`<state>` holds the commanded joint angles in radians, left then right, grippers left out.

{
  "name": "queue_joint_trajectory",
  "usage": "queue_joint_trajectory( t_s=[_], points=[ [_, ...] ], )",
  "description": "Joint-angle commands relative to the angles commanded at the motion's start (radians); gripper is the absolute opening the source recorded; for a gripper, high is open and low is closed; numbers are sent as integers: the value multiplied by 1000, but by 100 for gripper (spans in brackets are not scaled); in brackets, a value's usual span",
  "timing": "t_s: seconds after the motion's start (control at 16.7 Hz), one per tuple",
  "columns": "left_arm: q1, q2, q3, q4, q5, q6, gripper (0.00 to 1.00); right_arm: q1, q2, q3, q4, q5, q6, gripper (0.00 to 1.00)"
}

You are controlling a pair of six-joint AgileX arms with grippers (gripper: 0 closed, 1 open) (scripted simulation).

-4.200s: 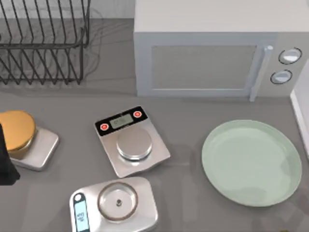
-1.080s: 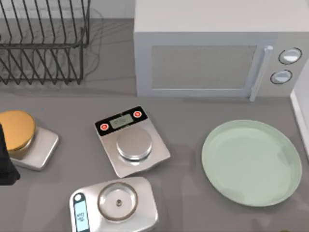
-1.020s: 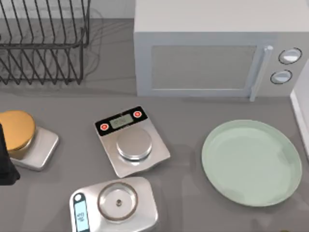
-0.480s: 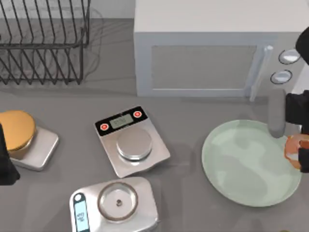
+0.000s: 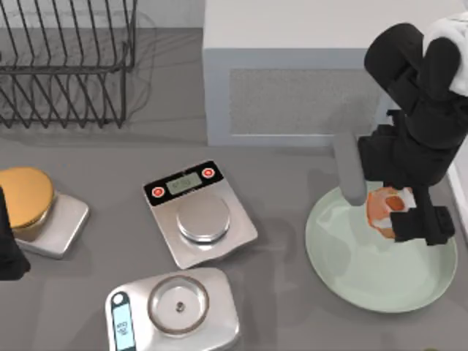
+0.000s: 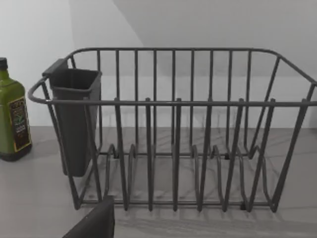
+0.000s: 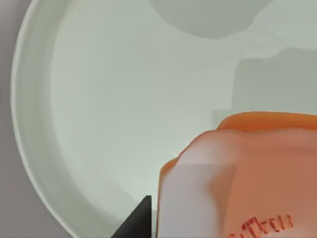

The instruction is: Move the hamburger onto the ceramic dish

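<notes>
The hamburger, small and orange-tan with white and reddish patches, hangs over the upper part of the ceramic dish, a wide pale mint-green plate at the table's right. My right gripper is shut on it, the black arm reaching in from the upper right. In the right wrist view the hamburger looms close above the dish. Whether it touches the dish I cannot tell. My left arm stays parked at the far left edge.
A microwave stands behind the dish. A wire dish rack is at the back left. Three kitchen scales sit left of centre: one mid-table, one in front, one bearing a golden domed thing. A green bottle stands beside the rack.
My right arm has come in from the right edge, carrying the hamburger leftward and farther over the dish. The left arm has not moved.
</notes>
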<state>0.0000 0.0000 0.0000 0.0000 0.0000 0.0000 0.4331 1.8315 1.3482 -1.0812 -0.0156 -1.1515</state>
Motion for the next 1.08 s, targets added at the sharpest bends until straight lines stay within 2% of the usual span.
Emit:
queue_joint_trajectory(
  t_s=[0.18, 0.48, 0.78, 1.08],
  points=[
    [0, 0, 0, 0, 0, 0, 100, -3, 4, -17, 16, 0, 3, 0],
    [0, 0, 0, 0, 0, 0, 100, 3, 50, -105, 157, 0, 4, 0],
    [0, 0, 0, 0, 0, 0, 100, 4, 55, -116, 171, 0, 5, 0],
    [0, 0, 0, 0, 0, 0, 100, 4, 55, -116, 171, 0, 5, 38]
  ],
)
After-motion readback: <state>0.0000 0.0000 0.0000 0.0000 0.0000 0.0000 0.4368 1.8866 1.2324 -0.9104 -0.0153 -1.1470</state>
